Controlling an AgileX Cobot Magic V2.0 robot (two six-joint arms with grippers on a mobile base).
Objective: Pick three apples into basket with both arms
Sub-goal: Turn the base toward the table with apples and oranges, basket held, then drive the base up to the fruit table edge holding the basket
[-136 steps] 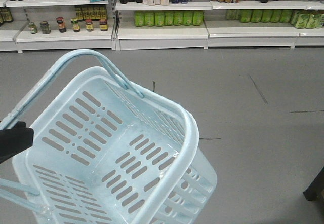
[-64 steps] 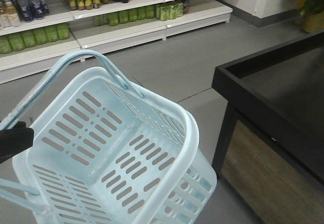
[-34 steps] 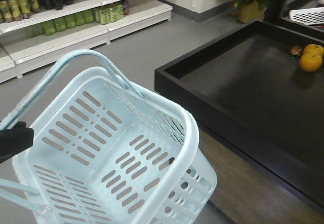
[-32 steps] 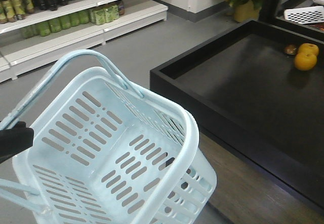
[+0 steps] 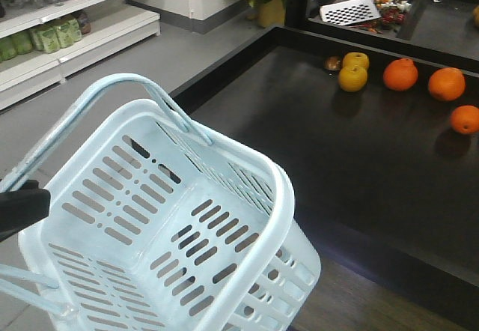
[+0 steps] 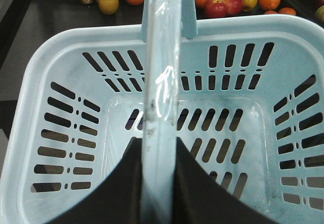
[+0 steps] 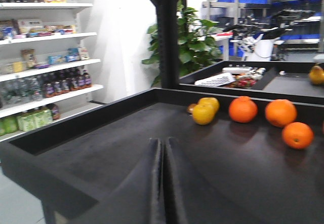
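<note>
Your left gripper [image 6: 158, 144] is clamped on one hoop handle [image 6: 161, 57] of the basket [image 5: 281, 196], with a black finger on each side of the hoop. Its lower part is cut off by the bottom of the wrist view, and in the front view it is only a black lump at the left edge. The basket hangs tilted in front of the near-left edge of the black display table [image 5: 337, 166], and its slotted floor shows bare. Your right gripper [image 7: 163, 143] has its fingers pressed together with nothing between them, out over the table's near part. Two red apples [image 6: 216, 9] lie side by side toward the table's far edge, almost whole in view just above the basket rim. A dark round fruit is cut off at the right of that wrist view, and you cannot tell what it is. Oranges [image 5: 400, 74] and two yellow fruits [image 5: 352, 78] sit along the same far edge. A small brown thing [image 5: 332, 64] beside the yellow pair is too small to make out.
</note>
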